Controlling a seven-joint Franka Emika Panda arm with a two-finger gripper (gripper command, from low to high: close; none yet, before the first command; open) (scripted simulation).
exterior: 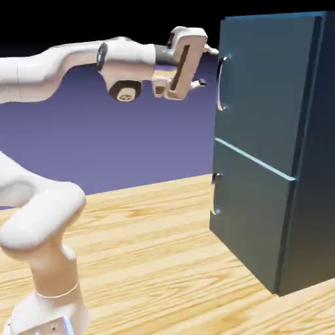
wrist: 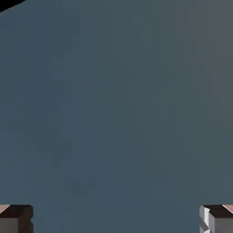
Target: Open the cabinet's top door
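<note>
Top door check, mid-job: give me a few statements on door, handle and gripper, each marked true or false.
1. The top door is shut. True.
2. The gripper is clamped on the top handle. False: its jaws are open, with nothing between them in the hand view.
3. The cabinet stands on the wooden table. True.
4. The gripper is level with the lower door. False: it is up beside the top door.

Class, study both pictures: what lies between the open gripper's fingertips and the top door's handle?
Nothing. In the exterior view the gripper sits just short of the handle on the top door. The hand view shows only teal panel between the fingertips.
</note>
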